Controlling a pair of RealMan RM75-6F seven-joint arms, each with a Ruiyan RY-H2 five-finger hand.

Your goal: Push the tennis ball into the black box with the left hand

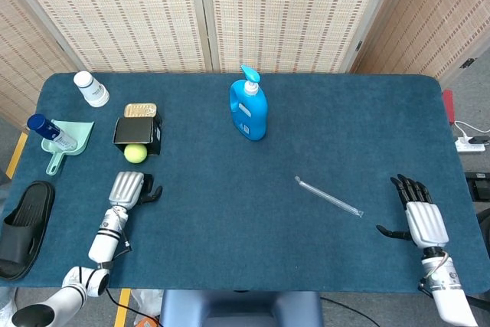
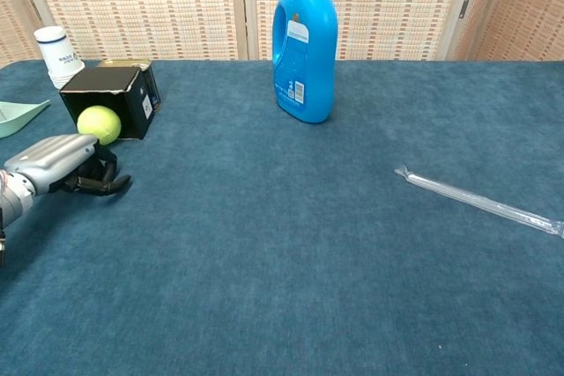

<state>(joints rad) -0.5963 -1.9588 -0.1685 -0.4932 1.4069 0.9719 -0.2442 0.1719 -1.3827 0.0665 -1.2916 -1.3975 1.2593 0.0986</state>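
The yellow-green tennis ball [image 1: 135, 154] [image 2: 99, 124] sits at the open front of the black box [image 1: 136, 132] [image 2: 110, 99], partly inside its mouth. My left hand [image 1: 129, 189] [image 2: 60, 164] lies low on the table just behind the ball, palm down, fingers curled under the palm and thumb out to the side; a small gap shows between hand and ball. It holds nothing. My right hand [image 1: 419, 216] is held open above the table's right front, far from the box.
A blue detergent bottle [image 1: 249, 109] [image 2: 305, 46] stands mid-table. A clear plastic stick [image 1: 328, 196] [image 2: 480, 202] lies to the right. A gold tin [image 1: 140, 109] sits behind the box; a white bottle [image 1: 91, 89], teal scoop [image 1: 65, 139] and black slipper [image 1: 24, 226] are at the left.
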